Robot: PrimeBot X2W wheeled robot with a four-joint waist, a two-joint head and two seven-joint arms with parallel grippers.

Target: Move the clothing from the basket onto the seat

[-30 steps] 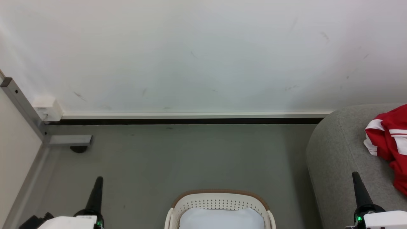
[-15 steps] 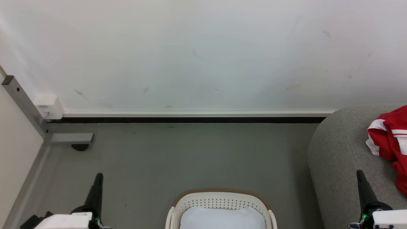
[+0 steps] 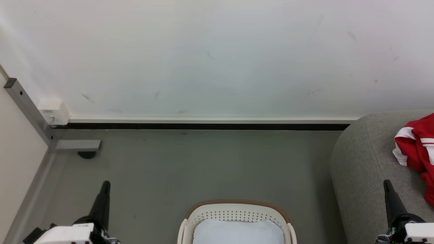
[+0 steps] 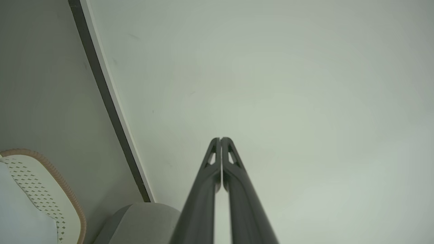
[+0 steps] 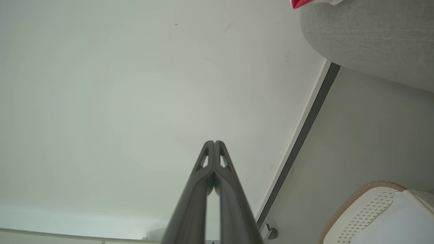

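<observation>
Both claws were pressed shut on nothing. The left gripper (image 3: 104,189) hung over the floor (image 3: 190,162) left of the basket (image 3: 234,215), and the right gripper (image 3: 388,189) hung by the seat (image 3: 362,162), where the clothing (image 3: 417,149) lay. White padding (image 3: 237,232) sat in the basket.

We note: scuffed white wall (image 3: 217,57), grey floor (image 3: 203,162), dark skirting strip (image 3: 203,126) between them; grey metal post (image 3: 28,112) and small white box (image 3: 54,112) at the floor's far left corner.

bare indoor room, scuffed white wall (image 3: 217,51), grey floor (image 3: 203,162), upholstered seat (image 3: 359,152), laundry basket (image 3: 237,214)
</observation>
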